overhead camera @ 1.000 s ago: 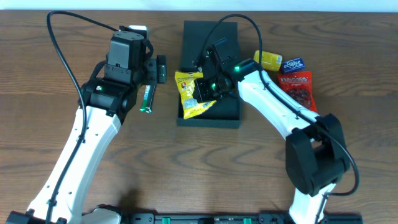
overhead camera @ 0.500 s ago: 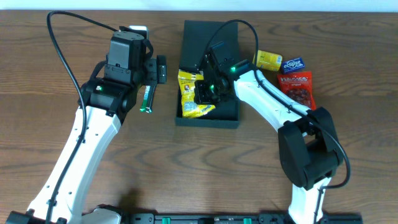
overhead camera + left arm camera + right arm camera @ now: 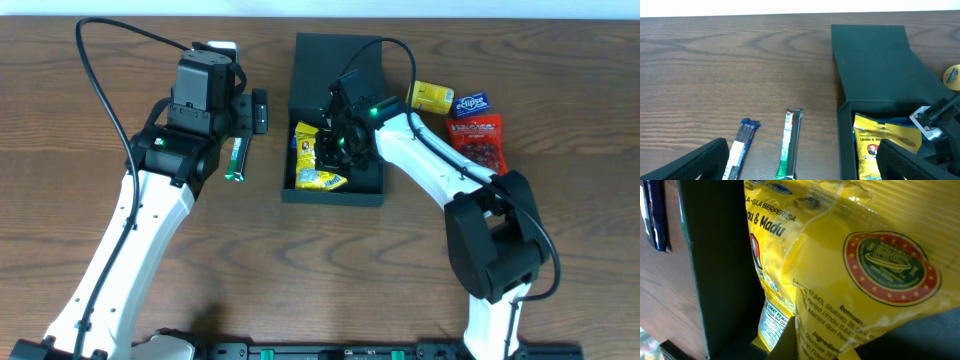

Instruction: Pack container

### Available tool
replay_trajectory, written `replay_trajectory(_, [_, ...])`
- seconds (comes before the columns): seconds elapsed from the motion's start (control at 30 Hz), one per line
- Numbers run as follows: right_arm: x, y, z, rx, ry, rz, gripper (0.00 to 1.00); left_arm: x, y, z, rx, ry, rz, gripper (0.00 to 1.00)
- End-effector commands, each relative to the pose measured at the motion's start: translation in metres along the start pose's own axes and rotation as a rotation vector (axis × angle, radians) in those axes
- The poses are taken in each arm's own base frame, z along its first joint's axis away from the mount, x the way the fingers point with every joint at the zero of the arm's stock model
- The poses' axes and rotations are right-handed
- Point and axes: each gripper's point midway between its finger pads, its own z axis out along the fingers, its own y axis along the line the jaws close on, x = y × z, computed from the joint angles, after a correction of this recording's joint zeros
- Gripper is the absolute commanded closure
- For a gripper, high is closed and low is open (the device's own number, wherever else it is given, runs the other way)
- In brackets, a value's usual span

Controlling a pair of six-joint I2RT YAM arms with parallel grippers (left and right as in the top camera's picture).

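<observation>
Status: packing is under way, not complete. The container [image 3: 334, 194] stands mid-table [image 3: 560, 60] with its flap lid [image 3: 875, 65] laid open, away from the arm bases. One yellow packet [image 3: 318, 165] is inside, tilted against the left wall; something blue shows behind it, which we cannot identify.

We judge these items as yet to be packed: a red packet [image 3: 478, 142], a small yellow pack [image 3: 430, 96] and a blue pack [image 3: 471, 102], all just beside the container on its right; a green stick packet [image 3: 791, 145] and a blue stick packet [image 3: 741, 145] on its left. The lid also remains to be closed.

Right gripper [image 3: 338, 145]: lowered into the container, its walls on either side; jaws closed on the yellow packet, which is not yet released.

Left gripper [image 3: 802, 150]: jaws spread wide, holding nothing; it hovers over the two stick packets, with the container near on its right and not in contact.
</observation>
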Motion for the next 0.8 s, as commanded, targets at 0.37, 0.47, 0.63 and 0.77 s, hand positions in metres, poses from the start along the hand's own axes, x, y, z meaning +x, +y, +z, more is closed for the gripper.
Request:
replay_trajectory(0.37, [0.019,-0.004,0.031,0.042,0.074,0.001,0.99,-0.005,0.001,-0.005,0.005,-0.016,-0.013,0.04])
replay_trajectory(0.47, [0.019,-0.006,0.033,0.045,0.079,-0.017,0.93,-0.005,0.001,-0.005,0.005,-0.016,-0.013,0.05])
replay_trajectory(0.63, [0.013,-0.002,0.026,0.024,0.061,-0.027,0.33,-0.003,0.001,-0.005,0.005,-0.009,-0.013,0.05])
replay_trajectory(0.77, [-0.002,0.007,0.002,-0.004,0.000,-0.052,0.19,0.001,-0.004,-0.003,0.033,0.010,-0.010,0.04])
